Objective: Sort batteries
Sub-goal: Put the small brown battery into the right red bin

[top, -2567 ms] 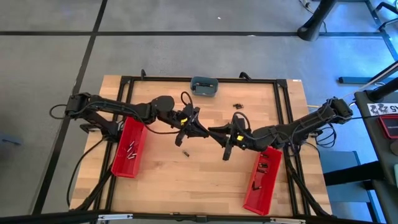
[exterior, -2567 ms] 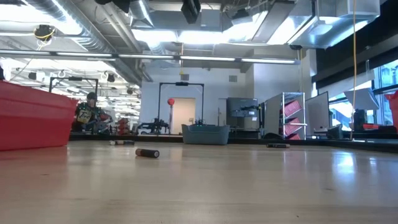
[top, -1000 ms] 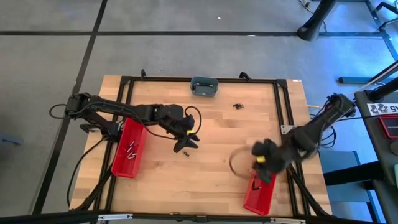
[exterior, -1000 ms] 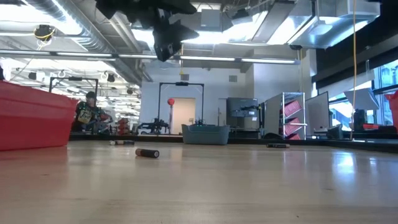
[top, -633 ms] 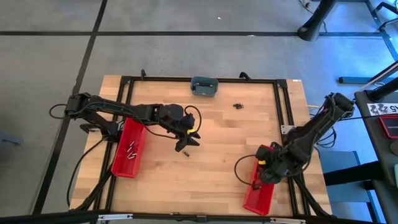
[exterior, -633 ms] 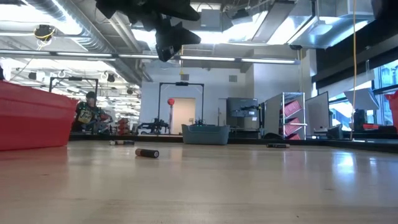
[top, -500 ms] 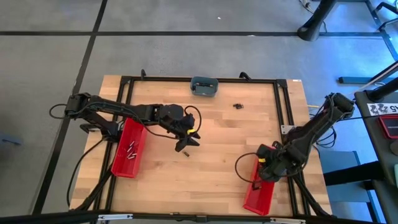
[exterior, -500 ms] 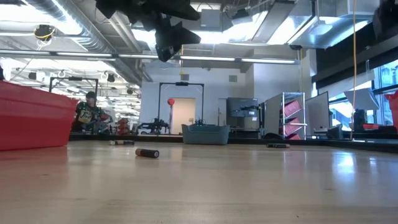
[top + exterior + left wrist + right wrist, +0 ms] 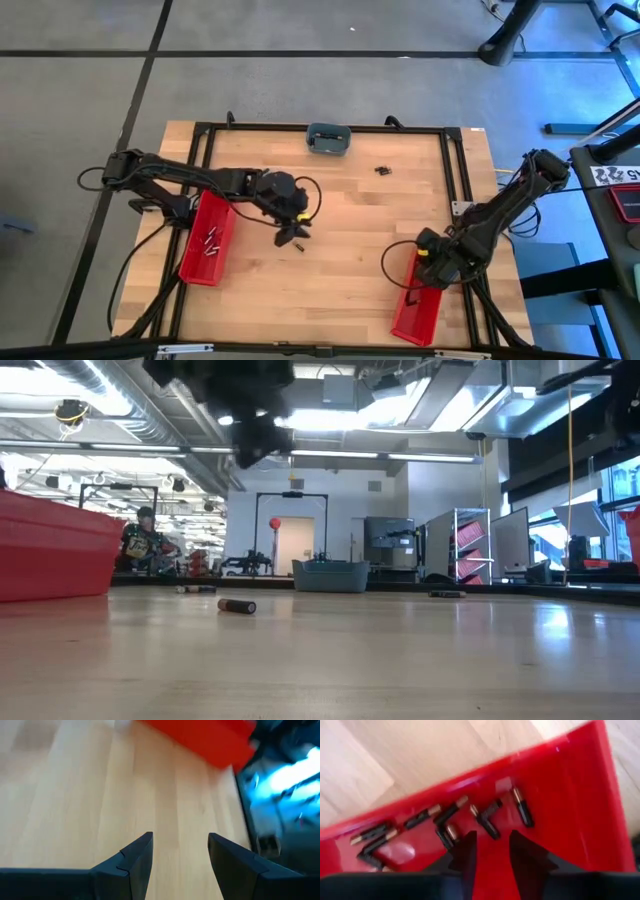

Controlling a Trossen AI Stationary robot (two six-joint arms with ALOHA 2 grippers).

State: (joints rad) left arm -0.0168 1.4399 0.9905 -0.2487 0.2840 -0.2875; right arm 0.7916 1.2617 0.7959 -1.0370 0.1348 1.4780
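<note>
Batteries, sorted and loose
Dark batteries (image 9: 451,818) lie jumbled in right bin (image 9: 418,300); several in left bin (image 9: 207,240); one loose mid-tabletop (image 9: 298,246); small cluster at far side.

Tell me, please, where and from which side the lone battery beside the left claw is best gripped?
Grip the battery across its middle, coming from straight above: it probably lies flat on open table, so its round sides are free. The left claw, open, hovers nearest.

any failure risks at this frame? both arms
1. The left gripper hovers open above a lone battery on the table; a round cell could roll off-centre during the grab.
2. The right gripper hangs over its red bin of batteries; descending fingers could hit them.
</note>
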